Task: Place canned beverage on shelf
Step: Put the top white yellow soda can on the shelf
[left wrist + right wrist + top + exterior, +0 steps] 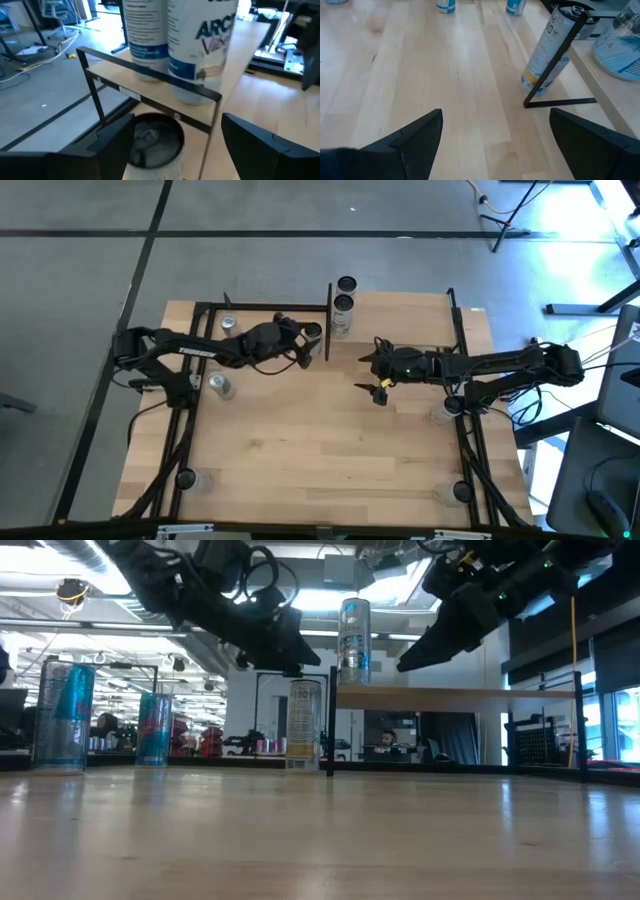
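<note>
Pale wood tabletop (330, 430), high view: black frame rails along its sides. Left gripper (308, 348) at the far middle, just beside the shelf's black post; a can top shows right at its fingers. Right gripper (372, 375) near the centre, over bare boards, fingers spread and empty. Shelf (395, 320), far right quarter of the tabletop; two white cans (343, 315) stand at its left end, one behind the other. Two more cans (220, 385) beside the left arm. Front half of the tabletop bare but for a can near each side rail, open room between them.

Low view: shelf board (455, 696) raised on thin black posts; one can (354, 640) upright on it at its left end, a yellowish can (303, 725) on the tabletop below that corner. Two blue cans (65, 715) stand far off at the other side. Both arms hang above, clear of the board.

Left wrist view: fingers (112, 145) spread, a silver can top (152, 140) between them; whether they touch it I cannot tell. Shelf rail and two white cans directly beyond.

Right wrist view: fingers (415, 137) wide apart over bare wood; yellowish can behind a slanted black post, shelf edge beside it.
</note>
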